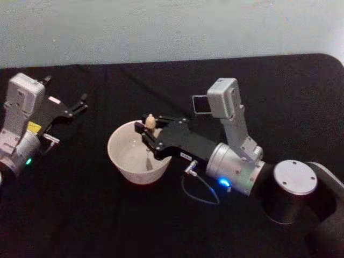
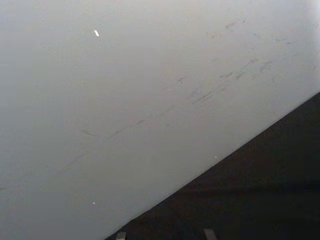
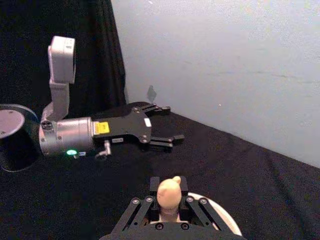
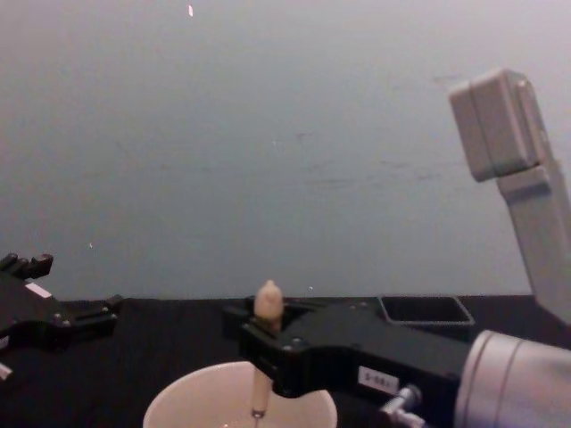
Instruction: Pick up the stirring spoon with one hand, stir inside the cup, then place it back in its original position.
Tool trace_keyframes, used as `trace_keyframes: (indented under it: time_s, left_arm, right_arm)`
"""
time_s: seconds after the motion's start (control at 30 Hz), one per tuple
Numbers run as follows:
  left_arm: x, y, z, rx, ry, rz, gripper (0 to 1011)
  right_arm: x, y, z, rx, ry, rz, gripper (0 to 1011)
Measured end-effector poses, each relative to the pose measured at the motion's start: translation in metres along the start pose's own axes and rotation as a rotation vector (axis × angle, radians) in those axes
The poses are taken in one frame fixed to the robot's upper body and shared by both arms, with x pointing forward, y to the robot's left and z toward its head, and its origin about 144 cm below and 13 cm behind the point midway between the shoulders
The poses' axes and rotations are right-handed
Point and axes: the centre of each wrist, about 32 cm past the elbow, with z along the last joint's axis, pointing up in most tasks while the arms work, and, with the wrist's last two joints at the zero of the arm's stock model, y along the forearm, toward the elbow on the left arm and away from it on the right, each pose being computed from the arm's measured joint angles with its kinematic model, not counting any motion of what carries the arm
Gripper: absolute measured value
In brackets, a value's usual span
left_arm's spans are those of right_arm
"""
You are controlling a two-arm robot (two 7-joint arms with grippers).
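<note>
So the stirring spoon (image 1: pixel 150 122) is clamped upright in the right gripper (image 1: pixel 148 134), with the fingers shut on it just under the cream knob, which can be seen poking up above them in the right wrist view (image 3: pixel 169 190). The thin shaft is hung down inside the cup (image 1: pixel 138 175); whether the tip is touching the bottom can't be told. The cup is sat on the black table (image 1: pixel 80 215), roughly mid-scene. From the chest view, a dark square holder (image 4: pixel 426 309) can be made out behind the right gripper, well apart from the cup. The left gripper (image 1: pixel 80 106) is parked off to the left, low over the table, fingers spread apart, nothing held.
</note>
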Motion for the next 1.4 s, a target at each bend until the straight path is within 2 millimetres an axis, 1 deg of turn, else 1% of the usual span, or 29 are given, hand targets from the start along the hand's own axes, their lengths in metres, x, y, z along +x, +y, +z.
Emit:
trace_keyframes:
  time_s: [0.23, 0.33, 0.67, 0.93, 1.2, 1.4]
  left_arm:
    - [0.000, 0.000, 0.000, 0.000, 0.000, 0.000, 1001]
    - [0.000, 0.000, 0.000, 0.000, 0.000, 0.000, 1001]
    - [0.000, 0.000, 0.000, 0.000, 0.000, 0.000, 1001]
    - [0.000, 0.000, 0.000, 0.000, 0.000, 0.000, 1001]
    - [0.000, 0.000, 0.000, 0.000, 0.000, 0.000, 1001]
    - [0.000, 0.000, 0.000, 0.000, 0.000, 0.000, 1001]
  right_arm:
    - [-0.005, 0.011, 0.003, 0.010, 0.003, 0.010, 197]
    - [-0.006, 0.019, 0.003, 0.014, 0.002, 0.003, 197]
    - [0.000, 0.035, 0.002, 0.020, -0.008, -0.041, 197]
    - [0.009, 0.037, 0.003, 0.023, -0.012, -0.083, 197]
    - [0.016, 0.033, 0.003, 0.021, -0.016, -0.106, 197]
    - [0.016, 0.030, 0.004, 0.024, -0.019, -0.109, 197]
